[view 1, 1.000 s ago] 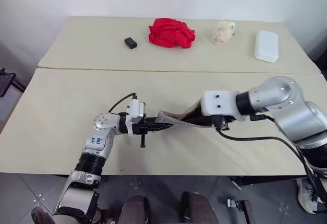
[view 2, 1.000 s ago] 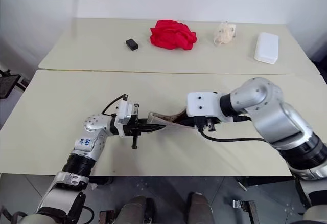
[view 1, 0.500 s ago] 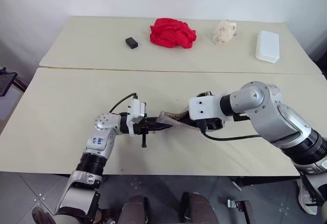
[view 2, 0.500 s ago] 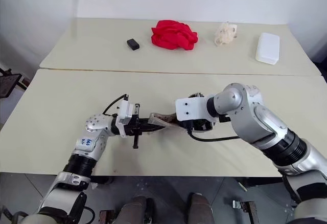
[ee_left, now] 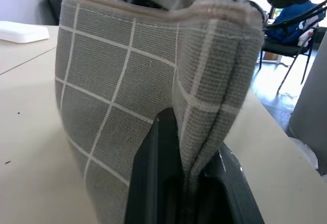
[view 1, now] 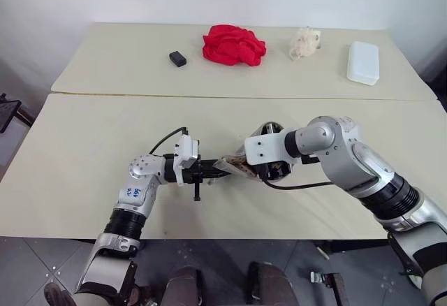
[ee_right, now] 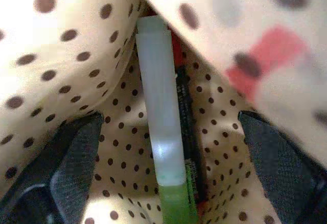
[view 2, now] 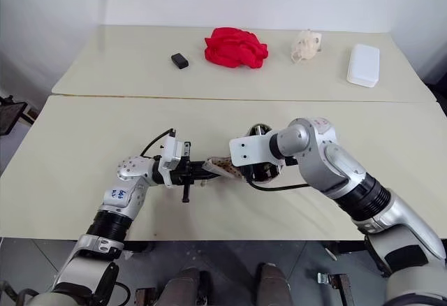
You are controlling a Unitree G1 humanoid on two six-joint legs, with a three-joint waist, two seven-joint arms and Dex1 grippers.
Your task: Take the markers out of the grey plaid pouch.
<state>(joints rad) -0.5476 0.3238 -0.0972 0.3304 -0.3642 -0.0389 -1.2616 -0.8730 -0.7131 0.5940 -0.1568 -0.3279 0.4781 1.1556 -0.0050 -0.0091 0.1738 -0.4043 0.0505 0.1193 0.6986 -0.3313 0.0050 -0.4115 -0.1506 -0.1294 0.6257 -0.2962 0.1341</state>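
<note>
The grey plaid pouch (view 1: 233, 165) hangs just above the near table, and my left gripper (view 1: 219, 172) is shut on its left edge. In the left wrist view the plaid fabric (ee_left: 117, 86) is pinched between the black fingers (ee_left: 156, 183). My right gripper (ee_right: 168, 168) is open inside the pouch's mouth, among cream lining with dark dots. Between its fingers (ee_right: 66, 168), touching neither, lies a marker (ee_right: 161, 127) with a pale cap and green body. A darker marker (ee_right: 185, 127) lies beside it. From the head camera, the right wrist (view 1: 265, 149) covers the pouch's right end.
On the far table lie a small black block (view 1: 177, 59), a red cloth (view 1: 234, 44), a crumpled cream object (view 1: 304, 42) and a white rectangular box (view 1: 363, 62). A seam (view 1: 140, 95) divides the two tables.
My right gripper has moved left and down into the pouch's mouth, its wrist rolling and its jaws opening. My left gripper has kept still, holding the pouch.
</note>
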